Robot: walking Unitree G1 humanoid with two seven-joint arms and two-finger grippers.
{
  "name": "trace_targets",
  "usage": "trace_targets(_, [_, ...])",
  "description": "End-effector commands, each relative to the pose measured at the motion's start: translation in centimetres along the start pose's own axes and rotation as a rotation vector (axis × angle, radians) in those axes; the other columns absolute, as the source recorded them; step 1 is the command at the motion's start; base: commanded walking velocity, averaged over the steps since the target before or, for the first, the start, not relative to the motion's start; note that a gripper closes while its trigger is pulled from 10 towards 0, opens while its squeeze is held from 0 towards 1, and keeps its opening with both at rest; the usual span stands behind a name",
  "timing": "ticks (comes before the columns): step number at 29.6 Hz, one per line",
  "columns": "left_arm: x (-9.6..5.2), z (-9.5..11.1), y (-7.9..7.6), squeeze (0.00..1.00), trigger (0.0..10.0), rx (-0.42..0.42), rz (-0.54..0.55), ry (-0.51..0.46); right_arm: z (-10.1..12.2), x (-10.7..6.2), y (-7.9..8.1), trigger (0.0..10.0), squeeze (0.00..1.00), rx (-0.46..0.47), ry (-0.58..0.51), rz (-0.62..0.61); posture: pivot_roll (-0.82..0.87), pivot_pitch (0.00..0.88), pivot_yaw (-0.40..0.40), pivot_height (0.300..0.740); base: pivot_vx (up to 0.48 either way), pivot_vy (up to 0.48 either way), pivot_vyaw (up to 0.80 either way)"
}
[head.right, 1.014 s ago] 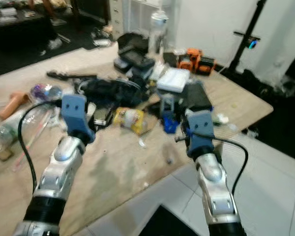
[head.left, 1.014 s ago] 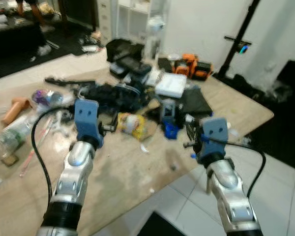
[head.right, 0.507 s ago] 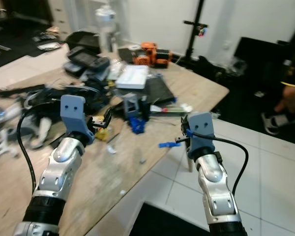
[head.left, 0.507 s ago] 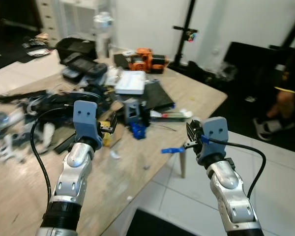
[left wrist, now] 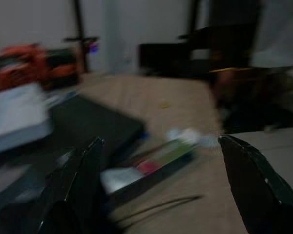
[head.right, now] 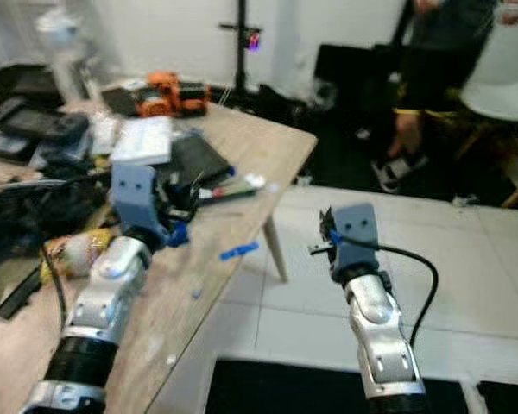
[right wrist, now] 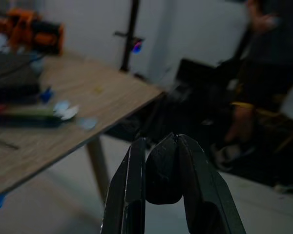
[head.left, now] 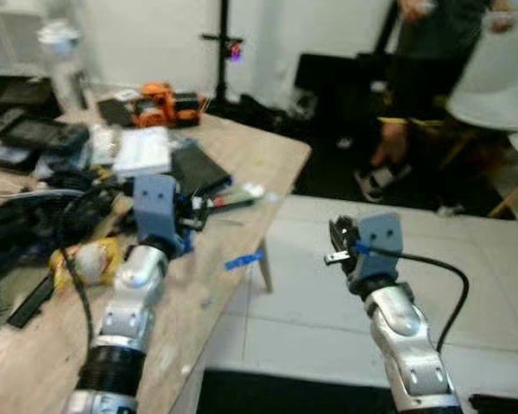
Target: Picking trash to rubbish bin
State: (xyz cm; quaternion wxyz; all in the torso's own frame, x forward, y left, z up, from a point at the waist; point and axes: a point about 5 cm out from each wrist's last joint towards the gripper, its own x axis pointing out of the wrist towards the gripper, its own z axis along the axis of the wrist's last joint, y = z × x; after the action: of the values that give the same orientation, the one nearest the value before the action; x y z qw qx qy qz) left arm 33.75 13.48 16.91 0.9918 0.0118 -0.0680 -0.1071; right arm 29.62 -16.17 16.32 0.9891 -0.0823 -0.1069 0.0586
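Right gripper (right wrist: 162, 195) fingers pinch dark rounded lump (right wrist: 162, 170); left gripper (left wrist: 161, 190) fingers wide over wooden table (head.left: 250, 164).

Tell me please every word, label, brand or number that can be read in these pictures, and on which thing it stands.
No text can be read anywhere.
Yellow packet on the wooden table: print too blurred to read.
Orange tool: any brand mark too small and blurred.
White box: no legible label.
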Motion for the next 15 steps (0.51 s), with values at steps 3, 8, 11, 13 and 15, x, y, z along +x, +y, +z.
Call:
trace_targets(3, [-0.39, -0.73, 0.34, 0.00, 10.0, 0.000, 0.016, 0.027, -0.58, -0.13, 0.29, 10.0, 0.00, 0.011, 0.025, 0.006, -0.11, 0.059, -0.024, 0.740, 0.000, 0.000, -0.80])
trace_targets(8, [-0.42, -0.48, 0.24, 0.00, 10.0, -0.001, 0.008, 0.014, -0.31, -0.03, 0.25, 10.0, 0.00, 0.014, 0.018, 0.011, -0.11, 0.059, -0.035, 0.740, 0.000, 0.000, -0.80])
trace_targets(11, [-0.61, -0.71, 0.63, 0.00, 10.0, -0.008, 0.031, 0.019, -0.57, -0.10, 0.34, 10.0, 0.00, 0.011, 0.025, 0.013, -0.11, 0.058, -0.031, 0.740, 0.000, 0.000, -0.80])
trace_targets(13, [-0.73, -0.80, 0.89, 0.00, 10.0, -0.020, 0.049, 0.022, -0.43, -0.09, 0.34, 10.0, 0.00, 0.010, 0.023, 0.014, -0.11, 0.061, -0.030, 0.740, 0.000, 0.000, -0.80])
trace_targets(15, [-0.71, -0.70, 0.89, 0.00, 10.0, -0.022, 0.049, 0.020, -0.22, -0.03, 0.27, 10.0, 0.00, 0.012, 0.018, 0.012, -0.11, 0.058, -0.036, 0.740, 0.000, 0.000, -0.80])
